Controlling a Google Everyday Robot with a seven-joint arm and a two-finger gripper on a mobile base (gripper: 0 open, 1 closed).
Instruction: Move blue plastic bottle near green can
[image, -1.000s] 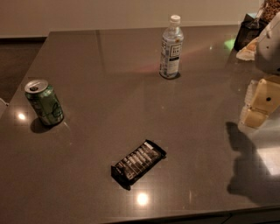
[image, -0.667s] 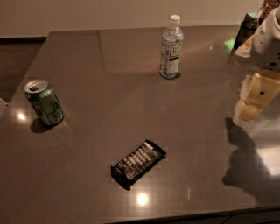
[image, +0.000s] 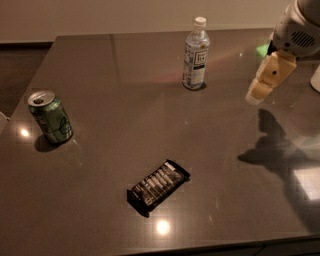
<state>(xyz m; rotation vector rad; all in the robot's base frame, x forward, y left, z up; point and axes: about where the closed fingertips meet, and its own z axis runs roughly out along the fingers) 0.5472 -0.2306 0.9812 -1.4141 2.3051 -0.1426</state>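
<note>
Blue plastic bottle (image: 195, 55) stands untouched — end effector (image: 256, 94) hovers to its right, holding nothing, aperture fully open.

Claw (image: 256, 94) at right; open table (image: 125, 85) between bottle (image: 195, 55) and green can (image: 50, 117)

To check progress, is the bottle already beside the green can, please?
No: the bottle stands at the back, the can far left, the gripper hovers at right.

I see my gripper (image: 261, 89) above the right side of the table (image: 100, 65), apart from the upright blue plastic bottle (image: 195, 55) at the back. The green can (image: 50, 117) stands far left; a dark packet (image: 158, 187) lies near the front.
</note>
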